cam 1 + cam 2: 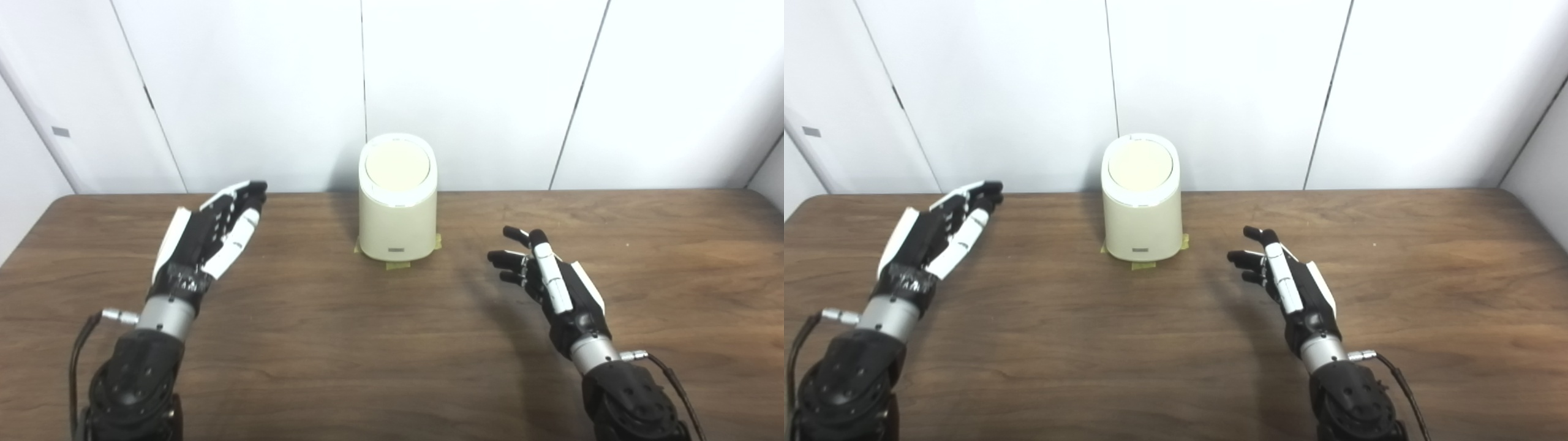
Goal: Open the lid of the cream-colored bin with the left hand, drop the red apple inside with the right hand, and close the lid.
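Bright, even light falls from above, giving soft shadows on the table (392, 343) under the right hand (551, 282), while both pictures are slightly soft, with mild glare on the white wall (478, 79).

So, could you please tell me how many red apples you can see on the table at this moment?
0. No apple shows in either view: the table holds only the cream-colored bin, lid shut. One could be inside the bin, hidden.
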Motion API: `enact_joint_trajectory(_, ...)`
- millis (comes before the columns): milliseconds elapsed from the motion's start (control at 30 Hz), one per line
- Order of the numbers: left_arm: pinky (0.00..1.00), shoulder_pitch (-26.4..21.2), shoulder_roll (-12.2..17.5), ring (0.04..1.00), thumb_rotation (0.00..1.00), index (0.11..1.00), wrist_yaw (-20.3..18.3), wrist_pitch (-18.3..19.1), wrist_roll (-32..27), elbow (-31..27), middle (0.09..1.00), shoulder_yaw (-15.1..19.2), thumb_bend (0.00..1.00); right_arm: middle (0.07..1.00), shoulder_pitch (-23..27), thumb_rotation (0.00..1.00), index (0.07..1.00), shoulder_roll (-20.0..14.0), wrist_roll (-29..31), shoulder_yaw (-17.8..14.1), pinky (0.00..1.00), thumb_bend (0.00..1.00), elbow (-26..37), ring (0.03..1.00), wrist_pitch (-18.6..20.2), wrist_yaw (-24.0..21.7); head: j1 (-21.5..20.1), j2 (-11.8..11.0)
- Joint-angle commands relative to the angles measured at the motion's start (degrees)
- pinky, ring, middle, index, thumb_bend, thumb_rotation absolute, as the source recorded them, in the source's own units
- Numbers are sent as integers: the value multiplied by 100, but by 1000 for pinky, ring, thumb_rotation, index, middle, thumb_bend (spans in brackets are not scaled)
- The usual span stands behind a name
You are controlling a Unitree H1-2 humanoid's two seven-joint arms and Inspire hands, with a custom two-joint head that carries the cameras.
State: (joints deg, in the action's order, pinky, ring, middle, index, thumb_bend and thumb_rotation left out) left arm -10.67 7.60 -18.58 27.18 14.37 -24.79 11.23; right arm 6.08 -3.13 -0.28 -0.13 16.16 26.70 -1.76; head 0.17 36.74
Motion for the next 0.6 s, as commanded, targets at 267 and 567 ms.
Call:
enact_joint_trajectory(267, 870, 675, -481, 844, 680, 853, 552, -73, -1229, -169, 848, 255, 281, 839, 98, 999, 864, -64, 358, -134, 751, 493, 175, 839, -199, -173, 19, -4)
enact_joint_trajectory(567, 890, 1390, -794, 881, 812, 894, 1101, -693, -1768, -201, 893, 220, 296, 973, -314, 1000, 924, -265, 496, -93, 849, 545, 232, 951, -768, -440, -67, -11)
